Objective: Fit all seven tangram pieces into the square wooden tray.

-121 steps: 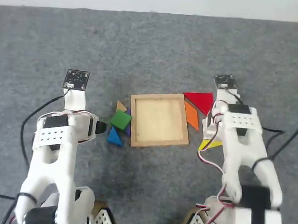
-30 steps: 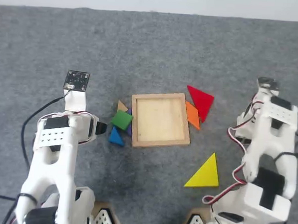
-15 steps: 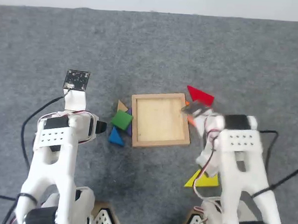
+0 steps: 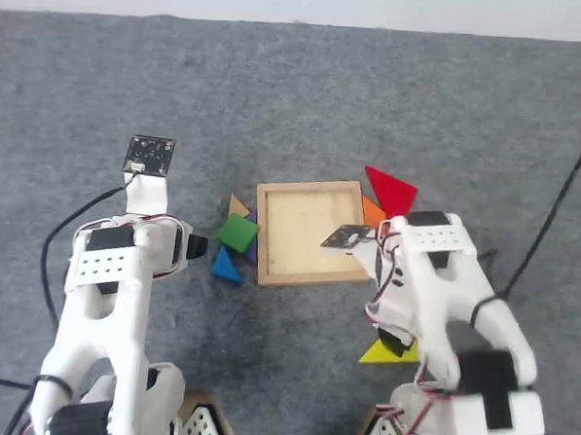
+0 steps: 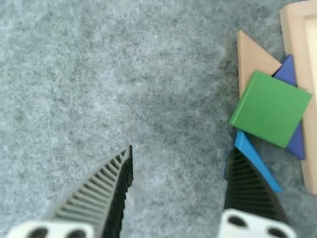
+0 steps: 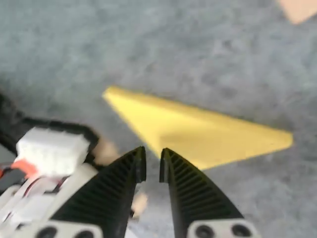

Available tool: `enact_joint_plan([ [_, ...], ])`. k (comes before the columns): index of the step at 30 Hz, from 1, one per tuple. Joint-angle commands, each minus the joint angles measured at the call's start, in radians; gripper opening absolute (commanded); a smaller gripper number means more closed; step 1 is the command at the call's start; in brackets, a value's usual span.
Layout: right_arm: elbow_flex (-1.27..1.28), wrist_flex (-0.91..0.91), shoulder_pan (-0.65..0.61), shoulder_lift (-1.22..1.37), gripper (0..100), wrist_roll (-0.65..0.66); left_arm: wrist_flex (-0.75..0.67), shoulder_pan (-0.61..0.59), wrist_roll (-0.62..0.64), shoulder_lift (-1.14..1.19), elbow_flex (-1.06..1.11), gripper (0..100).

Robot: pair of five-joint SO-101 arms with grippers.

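The grey counter is spread wide, and both arms are set at its near edge. The left arm is seen to the left of the pieces. The right arm is bent low over the ground just right of the tray, with part of it over the tray's near right corner.

The square wooden tray is found in the middle of the counter, and nothing has been fitted into it yet.

The yellow triangle is laid flat on the counter near the tray's front right corner, partly covered by the right arm. The red triangle is placed off the tray's far right corner, and the orange piece is tucked just beside the tray's right rim.

On the left side, the green square is stacked over a purple piece. The blue triangle and the tan triangle are pressed in on either side of the square.

The left pincer is held wide open over bare counter, one finger close beside the blue triangle, and nothing is gripped. The right pincer is drawn nearly closed just above the yellow triangle's edge, and nothing is caught between the tips.
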Motion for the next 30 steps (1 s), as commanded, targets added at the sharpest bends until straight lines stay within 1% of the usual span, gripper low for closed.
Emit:
enact_joint_plan([
  [1,-0.025,-0.088,0.061,0.058,7.7,-0.005,-0.018,-0.005,0.009,-0.034,-0.002,29],
  [5,-0.115,-0.151,0.148,0.133,7.7,-0.06,-0.018,-0.005,0.009,-0.034,-0.002,29],
  [10,-0.253,-0.203,0.217,0.219,7.7,-0.121,-0.018,-0.005,0.009,-0.034,-0.002,29],
  [14,-0.373,-0.208,0.245,0.266,7.7,-0.166,-0.018,-0.005,0.009,-0.034,-0.002,29],
  [19,-0.454,-0.2,0.239,0.294,7.7,-0.226,-0.018,-0.005,0.009,-0.034,-0.002,29],
  [24,-0.451,-0.199,0.255,0.182,7.7,-0.278,-0.029,-0.003,0.009,-0.034,0.007,29],
  [27,-0.416,-0.136,0.259,0.045,7.7,-0.293,-0.034,-0.005,0.009,-0.034,0.008,29],
  [30,-0.321,-0.036,0.194,-0.136,7.7,-0.287,-0.034,-0.005,0.009,-0.034,0.007,29],
])
